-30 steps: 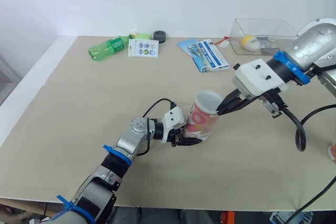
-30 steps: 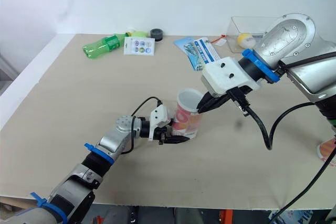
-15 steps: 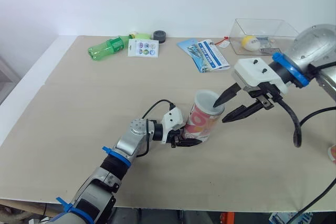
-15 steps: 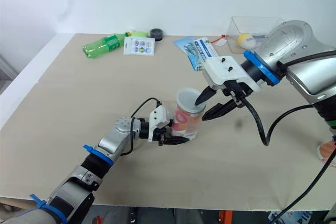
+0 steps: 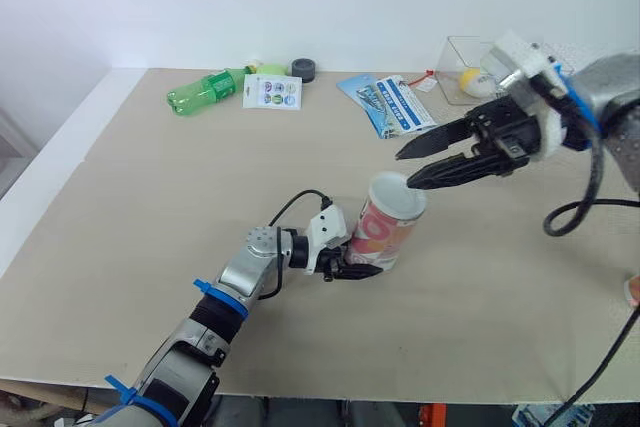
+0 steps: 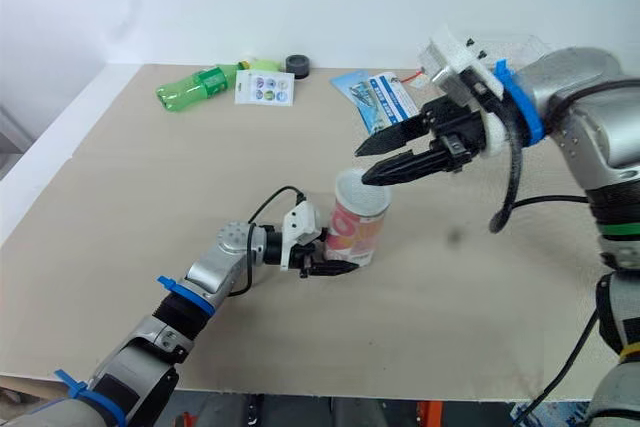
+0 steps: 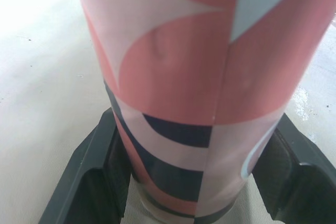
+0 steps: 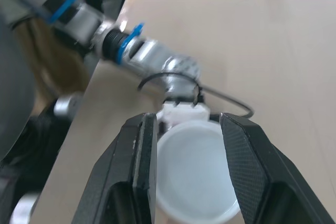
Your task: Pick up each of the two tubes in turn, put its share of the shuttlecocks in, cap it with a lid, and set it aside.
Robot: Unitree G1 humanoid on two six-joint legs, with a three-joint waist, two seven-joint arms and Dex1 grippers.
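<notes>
The left gripper (image 5: 358,265) is clamping the tube (image 5: 388,222) low at its base, standing near the middle of the table (image 5: 150,197), while the right gripper (image 5: 405,170) is hovering spread and empty just over the rim, where a careless descent may be tipping the tube.

We see the tube (image 5: 385,237) patterned in coral pink, white and navy curves, white on top. Beyond the tube lie a green bottle (image 5: 200,94) and a blue-and-white leaflet (image 5: 395,105) on our beige bench (image 5: 150,207).
</notes>
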